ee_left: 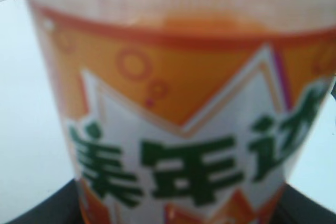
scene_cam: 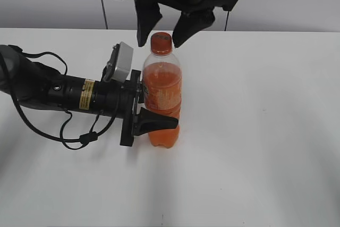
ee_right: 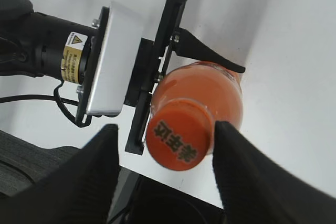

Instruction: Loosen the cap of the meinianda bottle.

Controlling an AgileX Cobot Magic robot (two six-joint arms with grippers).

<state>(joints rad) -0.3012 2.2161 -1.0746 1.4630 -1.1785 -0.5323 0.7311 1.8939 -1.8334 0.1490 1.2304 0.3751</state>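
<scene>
The meinianda bottle [scene_cam: 162, 99] stands upright on the white table, full of orange drink. My left gripper [scene_cam: 154, 111] comes in from the left and is shut on the bottle's labelled waist; the left wrist view is filled by the label [ee_left: 178, 145]. The orange cap [scene_cam: 161, 42] sits on the neck. My right gripper [scene_cam: 159, 34] hangs above, open, with one finger on each side of the cap and a gap on both sides. In the right wrist view the cap [ee_right: 178, 139] lies between the two black fingers of my right gripper [ee_right: 167, 156], nearer the right one.
The left arm [scene_cam: 48, 89] and its cables lie across the left of the table [scene_cam: 255, 131]. A grey wall runs behind the table's far edge.
</scene>
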